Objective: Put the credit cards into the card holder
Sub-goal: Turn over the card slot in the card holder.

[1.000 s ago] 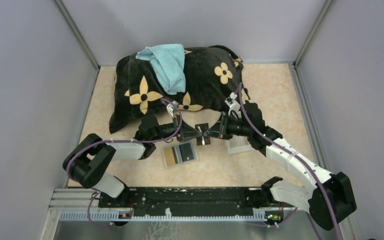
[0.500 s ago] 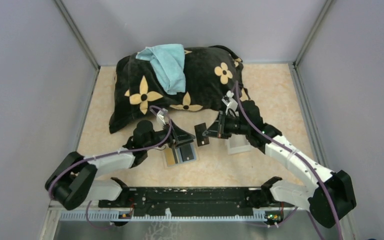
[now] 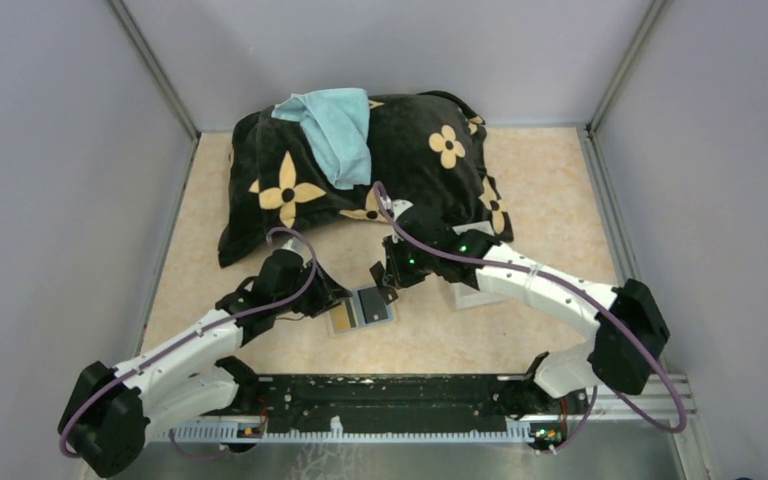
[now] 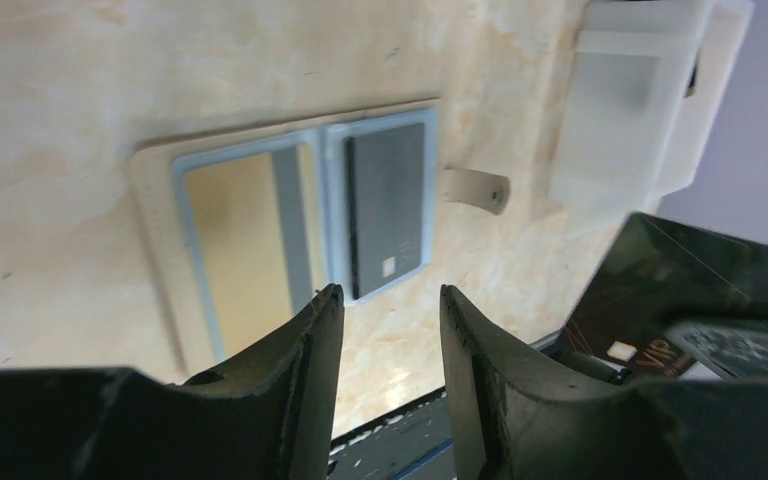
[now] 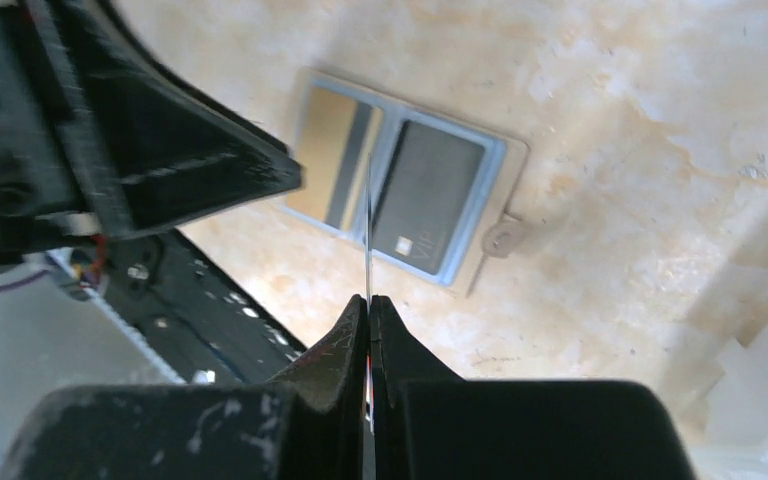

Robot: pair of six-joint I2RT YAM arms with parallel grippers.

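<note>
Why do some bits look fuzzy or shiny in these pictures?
Left wrist view: the left tool sits close to the lens, so it looks dark and soft; the white tray is washed out; the gold card has a soft sheen. Right wrist view: the right tool is blurry, and its held card shows only as a thin bright line. Top external view: even light, soft shadows.

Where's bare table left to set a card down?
Bare: far right corner between pillow and wall; strip between card holder and base rail. Crowded around the holder: left hand, right hand with its card, tray.
</note>
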